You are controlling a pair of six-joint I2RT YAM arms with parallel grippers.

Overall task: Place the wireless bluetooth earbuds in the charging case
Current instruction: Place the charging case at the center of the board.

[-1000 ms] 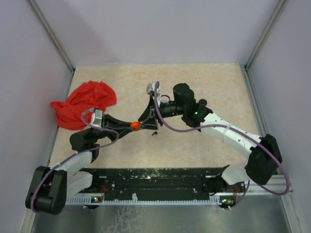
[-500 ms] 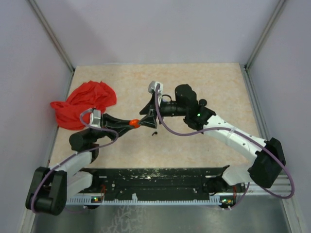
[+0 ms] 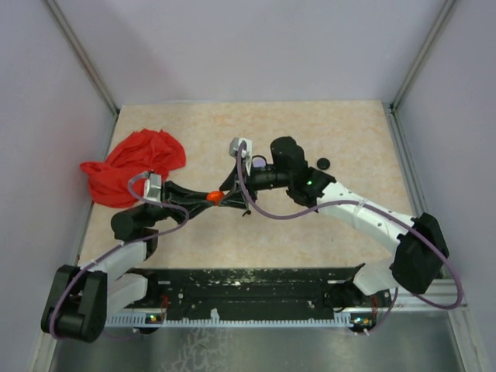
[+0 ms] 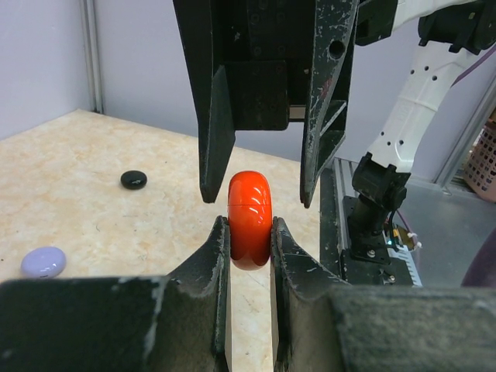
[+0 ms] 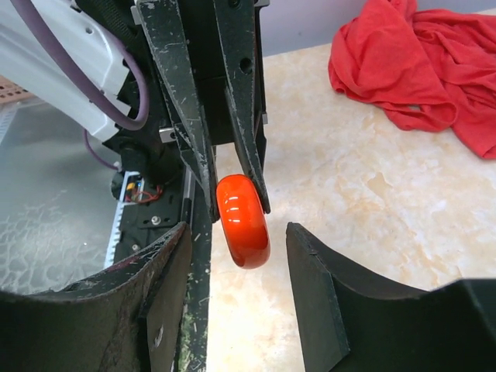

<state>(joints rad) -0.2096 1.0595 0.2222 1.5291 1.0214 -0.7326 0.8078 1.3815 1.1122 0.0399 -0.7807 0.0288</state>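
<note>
My left gripper point(image 4: 249, 223) is shut on a round glossy orange charging case point(image 4: 249, 219), held on edge above the table with its seam showing and its lid closed. The right gripper point(image 5: 236, 229) faces it from the other side. Its jaws stand open on either side of the case point(image 5: 242, 220), with a gap on both sides. In the top view the two grippers meet at the case point(image 3: 214, 198) in the middle of the table. A tiny dark bit point(image 3: 244, 211), perhaps one of the earbuds, lies on the table just right of them; no other earbud shows.
A crumpled red cloth point(image 3: 132, 165) lies at the left edge. A small black disc point(image 4: 133, 179) and a pale lavender disc point(image 4: 43, 262) rest on the table behind the grippers. Grey walls close in three sides, and the black base rail point(image 3: 248, 291) runs along the near edge.
The right arm has shifted a little to the left and its jaws now straddle the orange case. The left gripper and the case have stayed put.
</note>
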